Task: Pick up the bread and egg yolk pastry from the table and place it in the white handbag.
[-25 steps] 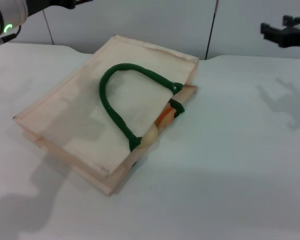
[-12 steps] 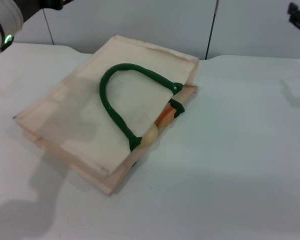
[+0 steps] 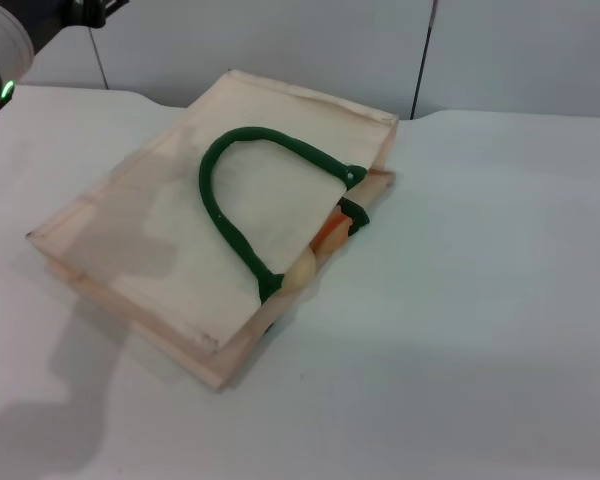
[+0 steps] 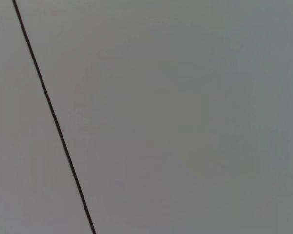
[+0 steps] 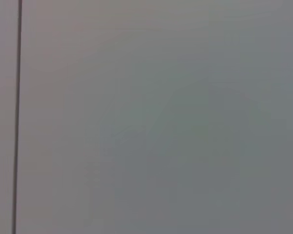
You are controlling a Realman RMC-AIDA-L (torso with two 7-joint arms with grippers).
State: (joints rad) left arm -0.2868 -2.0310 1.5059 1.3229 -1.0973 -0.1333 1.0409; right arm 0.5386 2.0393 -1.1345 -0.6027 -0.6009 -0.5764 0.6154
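Note:
The white handbag lies flat on the table in the head view, its dark green handle arched over its upper face. At the bag's mouth, on its right side, an orange piece of the bread and the pale round egg yolk pastry peek out from between the fabric layers. Part of my left arm shows in the top left corner, raised well away from the bag; its gripper is out of view. My right gripper is out of view. Both wrist views hold only a plain grey wall.
The white table stretches to the right of and in front of the bag. A grey panelled wall with dark seams runs behind the table.
My right gripper has risen out of the head view at the top right. The left arm has pulled back further into the top left corner. The bag and its contents have not moved.

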